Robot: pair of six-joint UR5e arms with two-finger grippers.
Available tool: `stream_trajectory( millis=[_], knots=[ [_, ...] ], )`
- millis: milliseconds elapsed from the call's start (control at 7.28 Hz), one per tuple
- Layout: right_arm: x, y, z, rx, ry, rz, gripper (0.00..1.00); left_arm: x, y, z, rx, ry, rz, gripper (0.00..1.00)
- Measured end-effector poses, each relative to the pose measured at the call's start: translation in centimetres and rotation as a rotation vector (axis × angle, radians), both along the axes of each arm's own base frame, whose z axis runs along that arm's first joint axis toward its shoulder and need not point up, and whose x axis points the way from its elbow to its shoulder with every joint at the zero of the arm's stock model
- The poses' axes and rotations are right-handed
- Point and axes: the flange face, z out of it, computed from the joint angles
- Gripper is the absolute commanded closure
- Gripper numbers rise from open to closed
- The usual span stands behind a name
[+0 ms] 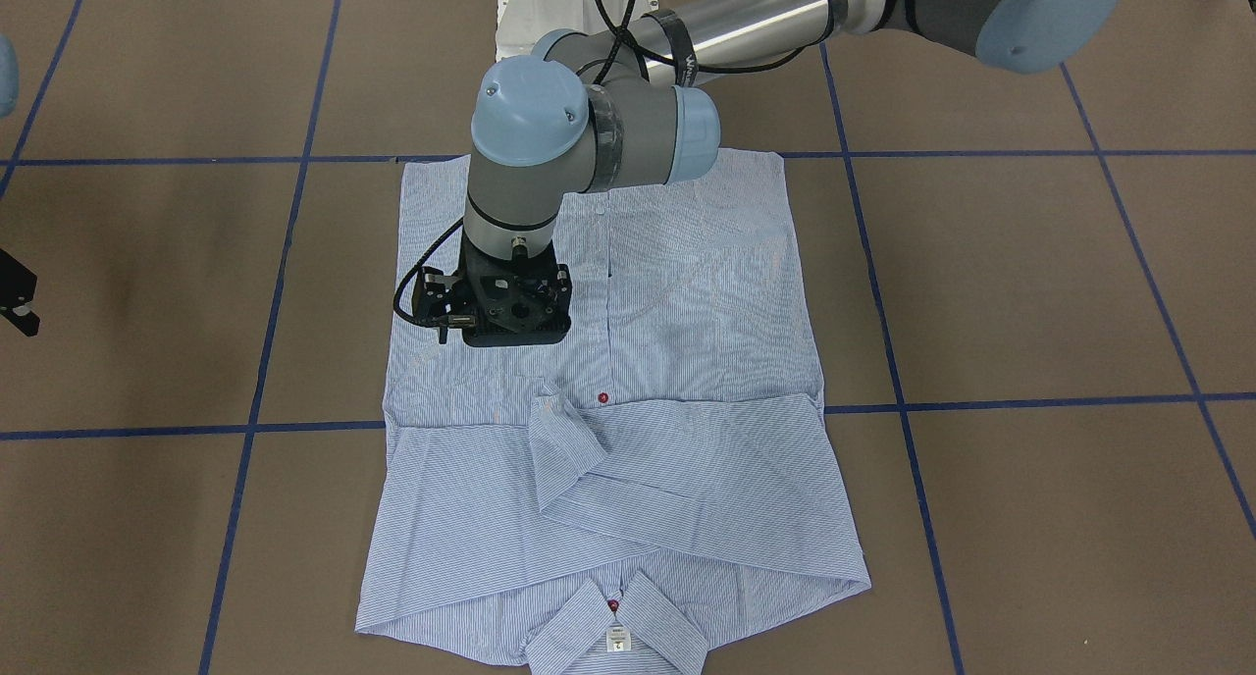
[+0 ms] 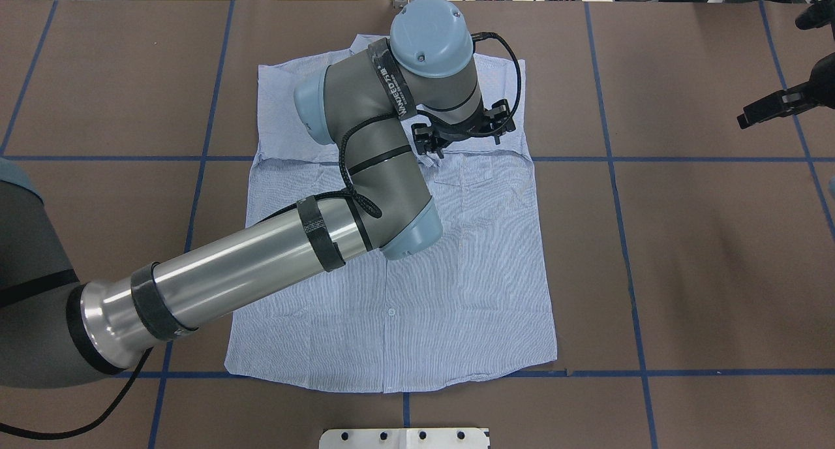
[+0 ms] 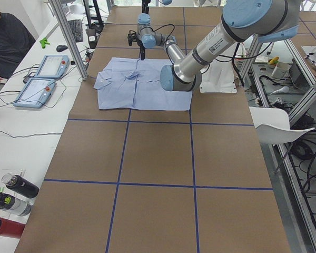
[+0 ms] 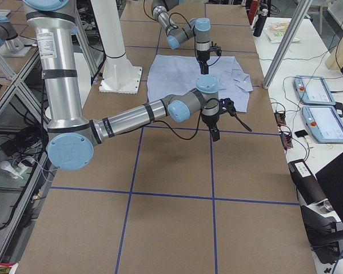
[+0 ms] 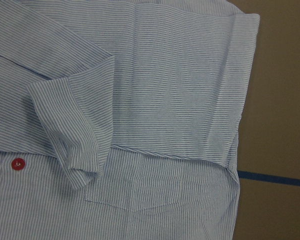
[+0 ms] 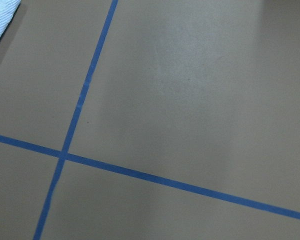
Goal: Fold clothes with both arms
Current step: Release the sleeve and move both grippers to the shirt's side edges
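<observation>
The light blue striped shirt (image 1: 687, 302) lies flat, front up, on the brown table, with both sleeves folded across the chest and the collar (image 1: 616, 626) on the side away from the robot. My left gripper (image 1: 515, 312) points straight down over the shirt, close to the chest pocket (image 5: 140, 185) and a folded cuff (image 5: 75, 145). Its fingers are hidden under the wrist, so I cannot tell their state. My right gripper (image 2: 776, 106) hangs over bare table well off the shirt. I cannot tell if it is open.
Blue tape lines (image 2: 613, 175) divide the table into squares. The white pedestal base (image 2: 404, 438) stands at the robot's edge of the table. Teach pendants (image 3: 42, 79) and an operator (image 3: 10, 42) are beyond the far edge, and bottles (image 3: 16, 190) stand at the table's left end.
</observation>
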Motion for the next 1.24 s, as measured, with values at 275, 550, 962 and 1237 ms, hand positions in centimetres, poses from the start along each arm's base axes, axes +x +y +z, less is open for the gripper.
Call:
stream_trajectory(
  millis=[275, 550, 962, 1237],
  knots=[
    [-3.6, 2.0, -3.1, -0.066, -0.057, 0.051, 0.00, -2.8, 2.0, 2.9, 0.038, -0.012, 0.034, 0.00],
    [-8.0, 6.3, -6.9, -0.125, -0.109, 0.095, 0.00, -8.5, 5.8, 6.8, 0.081, -0.032, 0.063, 0.00],
    [-15.7, 15.0, -10.7, -0.181, -0.127, 0.154, 0.00, -17.4, 12.0, 13.4, 0.168, -0.040, 0.100, 0.00],
    [-20.9, 21.0, -11.7, -0.195, -0.123, 0.198, 0.00, -21.6, 15.2, 17.0, 0.201, -0.068, 0.087, 0.00]
  ],
)
